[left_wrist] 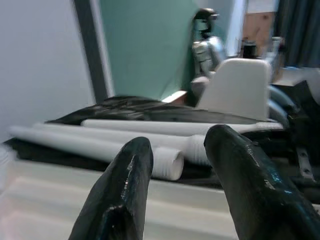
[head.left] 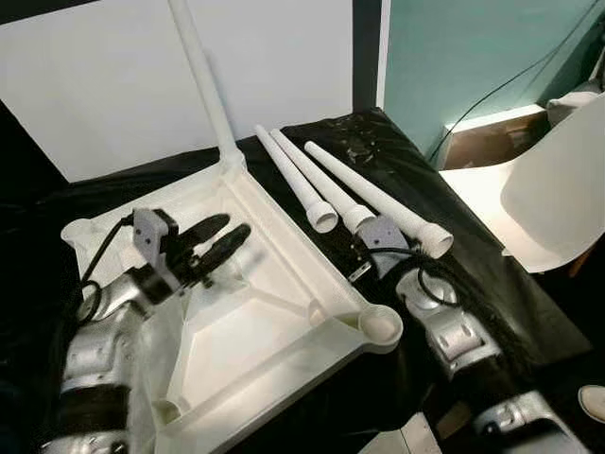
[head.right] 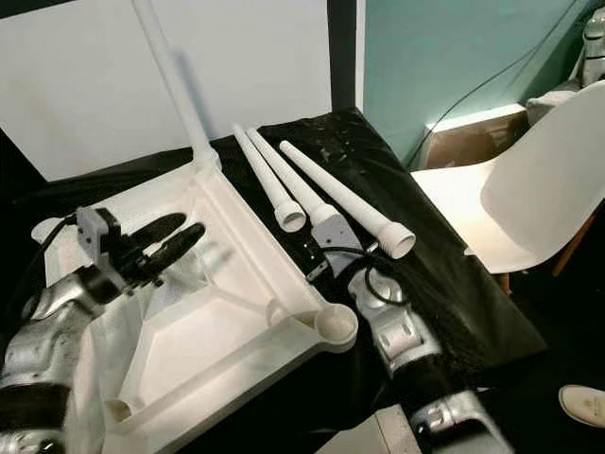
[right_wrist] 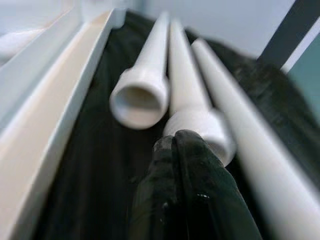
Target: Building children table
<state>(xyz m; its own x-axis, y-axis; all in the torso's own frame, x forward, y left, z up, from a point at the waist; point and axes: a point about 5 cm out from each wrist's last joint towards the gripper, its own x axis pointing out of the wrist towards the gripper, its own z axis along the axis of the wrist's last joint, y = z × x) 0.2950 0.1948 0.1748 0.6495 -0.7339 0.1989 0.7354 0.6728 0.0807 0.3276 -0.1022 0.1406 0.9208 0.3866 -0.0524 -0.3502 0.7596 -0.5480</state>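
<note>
The white table top [head.left: 284,222] lies upside down on black cloth, with one leg [head.left: 203,85] standing in its far corner socket. Three loose white legs [head.left: 295,180] [head.left: 326,189] [head.left: 378,197] lie side by side on the cloth to its right. My left gripper [head.left: 234,227] hovers open over the top's inner panel, holding nothing; the left wrist view shows its fingers [left_wrist: 127,170] apart, with the loose legs [left_wrist: 160,155] beyond. My right gripper [right_wrist: 175,142] is shut and empty, its tip just in front of the middle leg's collared end [right_wrist: 200,122].
An empty round corner socket [head.left: 381,326] sits at the top's near right corner. A white chair [head.left: 558,189] stands to the right of the cloth, and a shoe [head.left: 594,402] is on the floor below it. A white panel [head.left: 95,85] backs the work area.
</note>
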